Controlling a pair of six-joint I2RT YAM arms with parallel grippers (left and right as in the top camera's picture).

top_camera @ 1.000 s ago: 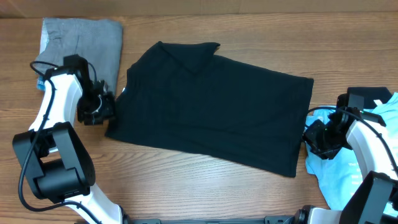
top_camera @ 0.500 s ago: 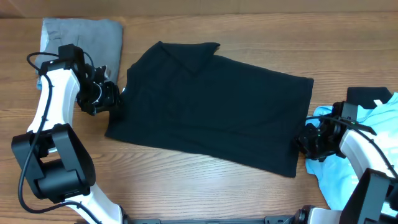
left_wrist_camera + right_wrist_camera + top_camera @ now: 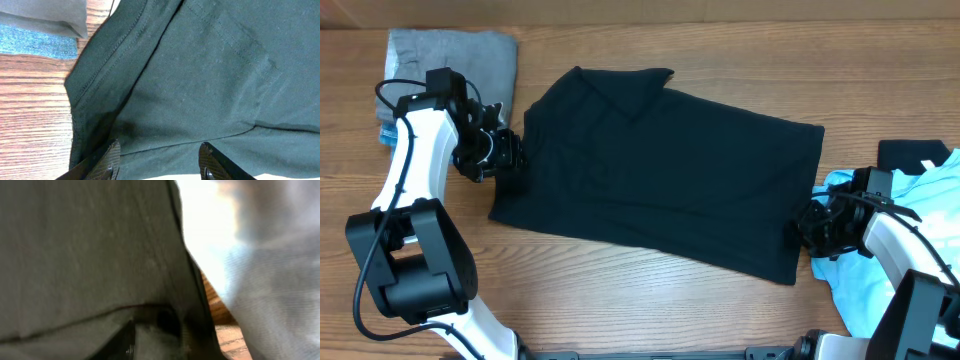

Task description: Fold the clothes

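Wood-grain table [image 3: 640, 295] carries a black shirt [image 3: 670, 170] spread flat at ctr, collar toward the far edge. Folded grey garment [image 3: 455, 60] lies at far-left corner, near the shirt's sleeve; light-blue tee [image 3: 932, 187] sits crumpled at rt edge, beside the hem.

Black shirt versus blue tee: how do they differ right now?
The black shirt lies spread flat mid-table; the blue tee is bunched at the right edge, partly out of frame. The shirt is plain and dark; the tee is pale. Both rest on the wooden table.
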